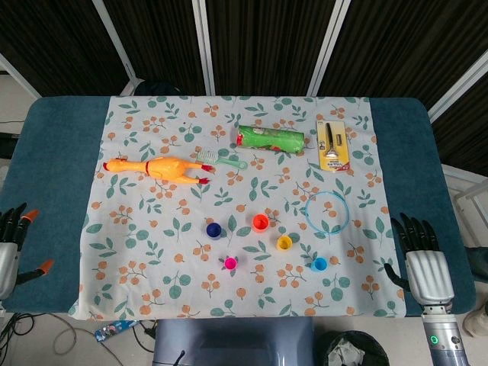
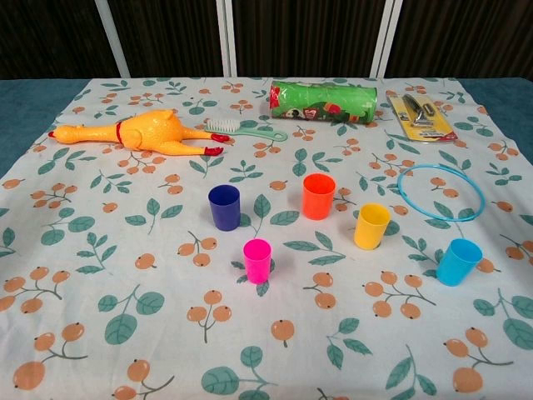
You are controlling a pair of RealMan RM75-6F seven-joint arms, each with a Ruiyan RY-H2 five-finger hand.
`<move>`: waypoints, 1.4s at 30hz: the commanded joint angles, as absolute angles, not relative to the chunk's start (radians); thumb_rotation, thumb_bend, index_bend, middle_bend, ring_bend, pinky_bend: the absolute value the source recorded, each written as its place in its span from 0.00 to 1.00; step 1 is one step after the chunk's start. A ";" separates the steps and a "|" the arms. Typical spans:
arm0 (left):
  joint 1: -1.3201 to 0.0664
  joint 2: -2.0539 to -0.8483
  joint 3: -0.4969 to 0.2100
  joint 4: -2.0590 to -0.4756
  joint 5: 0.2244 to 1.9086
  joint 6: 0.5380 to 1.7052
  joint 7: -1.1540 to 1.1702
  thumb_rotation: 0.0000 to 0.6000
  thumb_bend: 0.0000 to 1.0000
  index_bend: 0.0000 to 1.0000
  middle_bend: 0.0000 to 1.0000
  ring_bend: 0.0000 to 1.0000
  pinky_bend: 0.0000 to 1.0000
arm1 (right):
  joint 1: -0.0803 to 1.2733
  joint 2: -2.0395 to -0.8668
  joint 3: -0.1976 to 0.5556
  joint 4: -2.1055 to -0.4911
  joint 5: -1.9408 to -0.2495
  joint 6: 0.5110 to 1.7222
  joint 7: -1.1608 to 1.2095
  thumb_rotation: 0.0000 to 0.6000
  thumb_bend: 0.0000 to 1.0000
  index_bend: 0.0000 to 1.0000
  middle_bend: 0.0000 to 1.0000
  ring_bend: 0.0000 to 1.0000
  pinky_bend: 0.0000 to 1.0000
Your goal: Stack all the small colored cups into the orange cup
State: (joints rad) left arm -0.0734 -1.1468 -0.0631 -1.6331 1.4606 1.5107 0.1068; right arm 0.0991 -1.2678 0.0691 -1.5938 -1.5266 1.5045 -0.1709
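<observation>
Five small cups stand upright and apart on the floral cloth: an orange cup (image 1: 261, 222) (image 2: 318, 196), a dark blue cup (image 1: 213, 229) (image 2: 224, 207), a pink cup (image 1: 230, 263) (image 2: 257, 260), a yellow cup (image 1: 284, 242) (image 2: 371, 226) and a light blue cup (image 1: 319, 264) (image 2: 458, 261). My left hand (image 1: 11, 242) hangs at the table's left edge, fingers spread, holding nothing. At the right edge, off the cloth, my right hand (image 1: 422, 259) is open too. Neither hand shows in the chest view.
A rubber chicken (image 1: 156, 168) (image 2: 141, 133) lies at the left, a green brush (image 1: 217, 159) (image 2: 246, 130) beside it. A green tube (image 1: 271, 138) (image 2: 326, 100) and a packaged tool (image 1: 332, 142) (image 2: 420, 115) lie at the back. A blue ring (image 1: 326, 210) (image 2: 440, 191) lies right of the cups.
</observation>
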 commanded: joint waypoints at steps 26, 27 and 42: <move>-0.068 -1.129 -0.063 -1.637 1.478 1.523 0.047 1.00 0.11 0.09 0.00 0.00 0.00 | 0.093 -1.248 0.066 -1.608 -1.529 1.507 -0.159 1.00 0.34 0.00 0.00 0.00 0.04; -0.072 -1.129 -0.064 -1.634 1.484 1.522 0.042 1.00 0.11 0.09 0.00 0.00 0.00 | 0.093 -1.248 0.067 -1.608 -1.527 1.508 -0.161 1.00 0.34 0.00 0.00 0.00 0.04; -0.484 -1.127 -0.169 -1.643 1.509 1.019 0.102 1.00 0.11 0.16 0.00 0.00 0.00 | 0.090 -1.250 0.072 -1.615 -1.512 1.505 -0.168 1.00 0.34 0.00 0.00 0.00 0.04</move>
State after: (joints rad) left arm -0.3720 -1.1276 -0.1274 -1.6078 1.5327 1.1458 0.0444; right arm 0.0897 -1.2485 0.0723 -1.6153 -1.5128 1.5070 -0.1666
